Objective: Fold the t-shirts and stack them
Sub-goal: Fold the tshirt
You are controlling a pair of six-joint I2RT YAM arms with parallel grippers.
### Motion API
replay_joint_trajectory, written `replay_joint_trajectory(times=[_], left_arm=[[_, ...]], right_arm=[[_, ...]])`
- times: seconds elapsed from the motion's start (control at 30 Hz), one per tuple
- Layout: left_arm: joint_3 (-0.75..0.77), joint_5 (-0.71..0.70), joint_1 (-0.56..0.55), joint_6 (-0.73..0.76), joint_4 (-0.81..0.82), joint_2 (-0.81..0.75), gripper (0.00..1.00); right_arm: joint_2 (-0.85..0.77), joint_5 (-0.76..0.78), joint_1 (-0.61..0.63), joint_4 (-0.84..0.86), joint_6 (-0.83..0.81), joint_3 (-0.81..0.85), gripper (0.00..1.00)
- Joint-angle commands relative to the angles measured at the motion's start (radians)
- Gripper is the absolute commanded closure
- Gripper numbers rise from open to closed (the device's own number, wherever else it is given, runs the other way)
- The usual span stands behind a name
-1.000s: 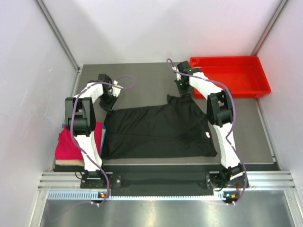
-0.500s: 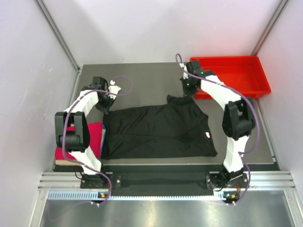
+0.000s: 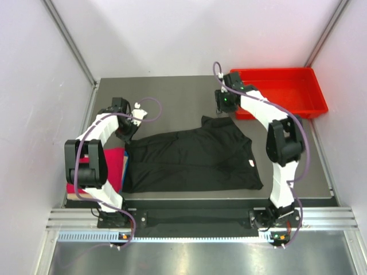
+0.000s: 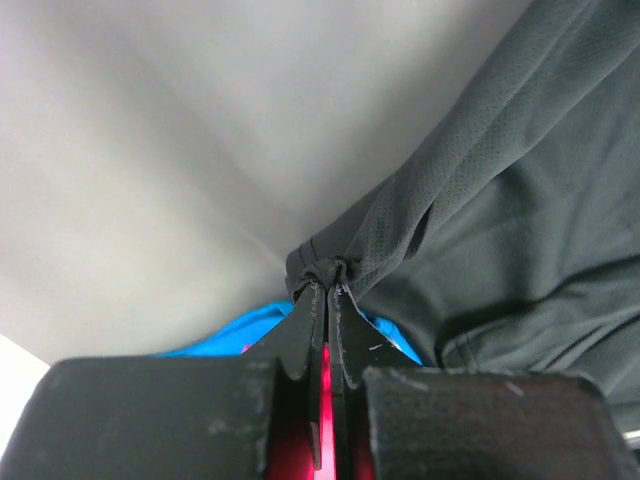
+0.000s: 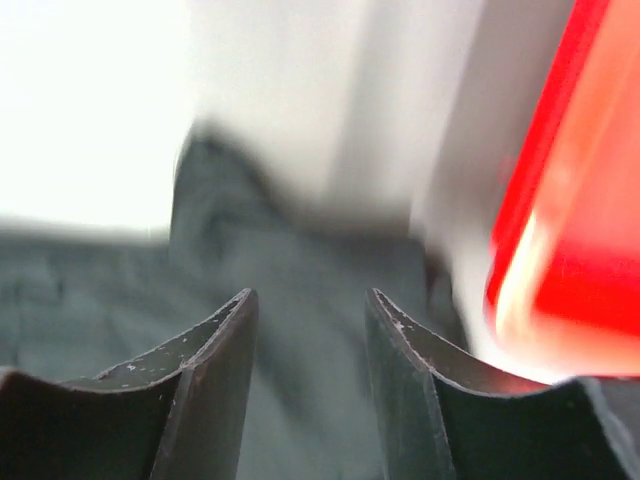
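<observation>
**Left pinching the black shirt's far corner, right spread above the other**

The black shirt (image 3: 192,160) lies spread on the table (image 3: 172,97), filling most of the space between my two arms. Its near hem runs roughly straight along the table's front edge. The cloth is mostly flat, with shallow creases through the middle and a small white label near its right edge. Its far right corner juts out in a peak toward the tray (image 3: 281,91).

The left gripper (image 4: 325,290) is pressed together on the shirt's far left corner, where the wrist view shows cloth bunched between the tips. Just below that pinch a blue shirt (image 4: 250,325) shows its edge. The red shirt (image 3: 117,163) sits at the table's left side, beside the black one and partly under my left arm.

The right gripper (image 5: 305,300) is spread, with nothing between its fingers. Its wrist view is blurred, showing dark cloth below and the tray's red rim to the right. From above it sits just past the peaked corner, close to the tray's near left corner.

The bare far half of the table gives me room to move. The side walls run close along both table edges.

Against a second ago, the shirt's outline has hardly changed. The left gripper has come nearer and higher with its corner. The right elbow has swung out to the right, and the left arm now covers more of the red shirt.
</observation>
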Motion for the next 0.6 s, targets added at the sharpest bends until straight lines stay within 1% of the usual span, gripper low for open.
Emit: replay_joint_trajectory(times=[0.0,0.13,0.3,0.57], left_arm=[[0.046,0.033,0.002,-0.002,-0.003,0.024,1.0],[0.037,0.033,0.002,0.006,0.01,0.024,1.0],[0.04,0.033,0.002,0.007,0.008,0.042,1.0],[0.038,0.036,0.002,0.01,0.005,0.027,1.0]], right_arm=[[0.136,0.102,-0.001,-0.027,0.005,0.191,0.51],[0.193,0.168,-0.003,-0.053,0.011,0.219,0.45],[0.263,0.24,-0.003,-0.093,0.023,0.249,0.44],[0.308,0.253,0.0,-0.066,0.035,0.161,0.42]])
